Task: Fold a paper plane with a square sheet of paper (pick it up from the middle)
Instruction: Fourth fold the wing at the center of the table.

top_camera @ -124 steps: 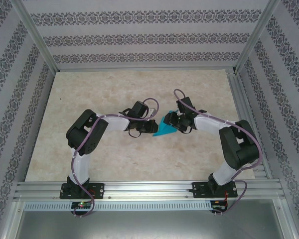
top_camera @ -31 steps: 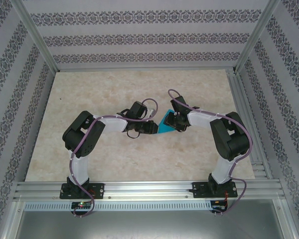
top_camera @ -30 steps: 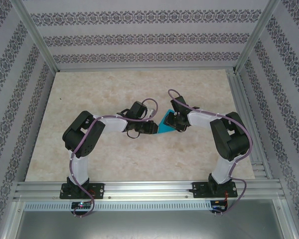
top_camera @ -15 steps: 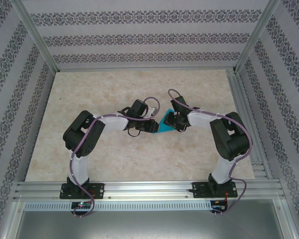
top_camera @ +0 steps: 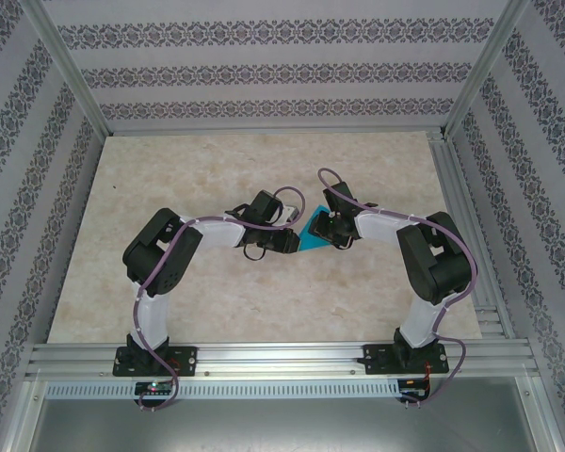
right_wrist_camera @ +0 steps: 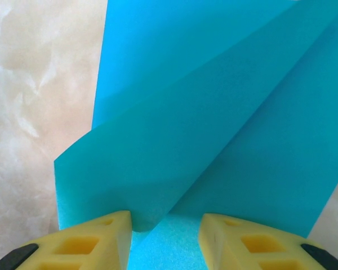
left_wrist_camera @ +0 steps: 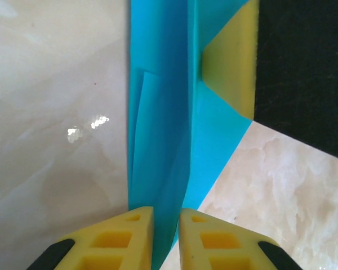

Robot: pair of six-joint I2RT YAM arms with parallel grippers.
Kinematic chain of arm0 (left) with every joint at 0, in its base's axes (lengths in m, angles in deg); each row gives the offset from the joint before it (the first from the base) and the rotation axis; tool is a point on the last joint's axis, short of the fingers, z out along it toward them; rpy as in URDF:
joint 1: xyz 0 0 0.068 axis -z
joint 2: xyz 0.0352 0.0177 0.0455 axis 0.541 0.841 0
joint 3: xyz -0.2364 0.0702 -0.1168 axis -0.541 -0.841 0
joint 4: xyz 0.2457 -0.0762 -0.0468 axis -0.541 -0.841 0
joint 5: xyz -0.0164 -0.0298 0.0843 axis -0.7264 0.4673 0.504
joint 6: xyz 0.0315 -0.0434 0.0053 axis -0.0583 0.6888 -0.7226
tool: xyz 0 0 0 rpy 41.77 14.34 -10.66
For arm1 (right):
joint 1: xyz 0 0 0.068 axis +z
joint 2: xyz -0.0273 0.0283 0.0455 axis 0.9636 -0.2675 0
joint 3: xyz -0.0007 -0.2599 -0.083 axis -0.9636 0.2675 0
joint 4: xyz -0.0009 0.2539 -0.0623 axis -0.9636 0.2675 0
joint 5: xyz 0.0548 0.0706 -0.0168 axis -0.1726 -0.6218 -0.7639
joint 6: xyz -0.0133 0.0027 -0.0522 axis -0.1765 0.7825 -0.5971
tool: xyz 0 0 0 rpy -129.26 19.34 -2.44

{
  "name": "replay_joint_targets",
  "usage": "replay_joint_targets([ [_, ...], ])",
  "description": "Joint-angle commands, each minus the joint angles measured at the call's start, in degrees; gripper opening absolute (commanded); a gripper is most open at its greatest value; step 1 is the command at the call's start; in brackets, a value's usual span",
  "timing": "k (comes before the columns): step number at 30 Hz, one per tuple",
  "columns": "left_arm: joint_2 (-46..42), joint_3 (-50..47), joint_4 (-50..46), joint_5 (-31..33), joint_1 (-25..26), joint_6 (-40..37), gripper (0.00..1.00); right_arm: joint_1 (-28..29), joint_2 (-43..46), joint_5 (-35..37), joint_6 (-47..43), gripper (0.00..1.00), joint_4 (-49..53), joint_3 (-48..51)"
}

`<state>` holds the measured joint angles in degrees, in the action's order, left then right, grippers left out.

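The teal-blue sheet of paper (top_camera: 311, 237), folded into a pointed layered wedge, lies at the table's middle between both arms. My left gripper (top_camera: 296, 232) comes in from the left. In the left wrist view a raised fold of the paper (left_wrist_camera: 163, 112) stands between its yellow fingertips (left_wrist_camera: 129, 230), and the left gripper (left_wrist_camera: 166, 225) is still closing on it. My right gripper (top_camera: 324, 229) meets the sheet from the right. In the right wrist view its jaws are apart over the paper (right_wrist_camera: 214, 112); a lifted flap touches the left finger of the right gripper (right_wrist_camera: 166, 230).
The beige marble-patterned tabletop (top_camera: 207, 169) spreads around the arms, bounded by aluminium rails (top_camera: 264, 353) at the near edge and patterned walls. A yellow finger of the right gripper (left_wrist_camera: 231, 62) presses the sheet in the left wrist view.
The right arm has drawn in toward the middle since four seconds ago. Over the last second the left gripper hardly moved, and less paper shows between the grippers.
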<state>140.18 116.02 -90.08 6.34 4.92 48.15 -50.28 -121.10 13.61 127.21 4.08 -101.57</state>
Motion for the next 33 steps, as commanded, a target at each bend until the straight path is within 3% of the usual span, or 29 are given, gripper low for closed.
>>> replay_joint_targets([
  [1,0.7,1.1,-1.7,2.1,0.6,-1.9,0.18,-0.7,-4.9,1.5,0.6,0.41,5.8,4.1],
  [14,1.3,1.8,-3.0,-0.7,1.0,-0.1,0.01,-1.3,2.3,-2.6,-3.8,0.47,1.9,3.0],
  [33,2.2,3.2,-5.1,-2.5,1.9,6.1,0.00,-3.4,1.9,2.6,-9.8,0.57,7.9,-3.3],
])
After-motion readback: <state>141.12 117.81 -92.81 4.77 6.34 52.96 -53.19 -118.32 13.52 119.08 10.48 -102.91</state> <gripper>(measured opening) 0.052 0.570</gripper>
